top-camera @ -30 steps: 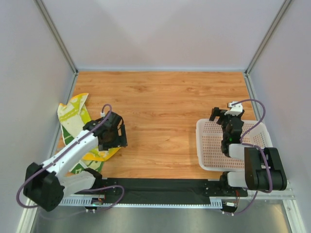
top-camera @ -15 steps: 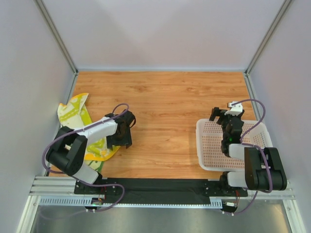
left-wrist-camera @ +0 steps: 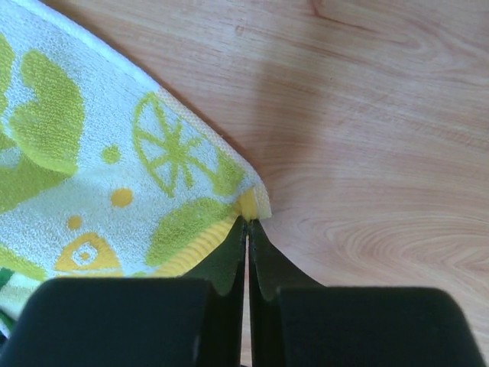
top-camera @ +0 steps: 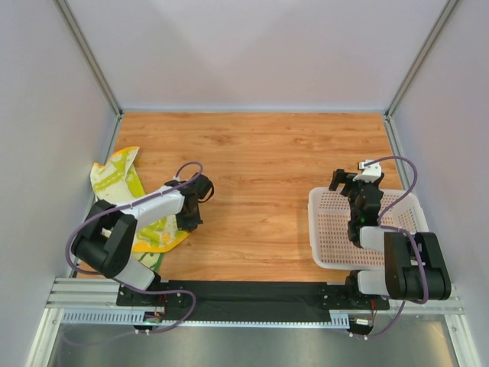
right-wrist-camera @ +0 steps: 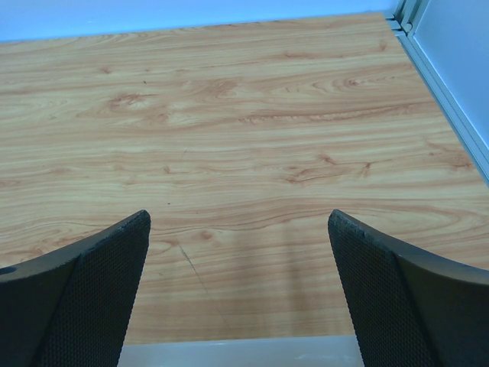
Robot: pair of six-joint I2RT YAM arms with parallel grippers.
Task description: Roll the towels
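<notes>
The pale yellow towel (top-camera: 116, 180) with yellow-green citrus prints lies crumpled at the table's left edge. Its right corner (left-wrist-camera: 254, 200) reaches toward the middle of the table. My left gripper (top-camera: 186, 222) is shut on that corner, and in the left wrist view the black fingertips (left-wrist-camera: 248, 223) pinch the yellow hem against the wood. A strip of dark green towel (top-camera: 147, 260) peeks out under the yellow one near the left arm's base. My right gripper (right-wrist-camera: 240, 252) stands open over bare wood, with nothing between its fingers (right-wrist-camera: 92, 283).
A white perforated basket (top-camera: 403, 206) sits at the right front under the right arm, and its rim (right-wrist-camera: 229, 353) shows below the open fingers. Grey walls with metal posts enclose the wooden table (top-camera: 260, 160) on the left, back and right.
The left gripper came down to the towel's right corner, then closed on it. The right arm has not moved.
</notes>
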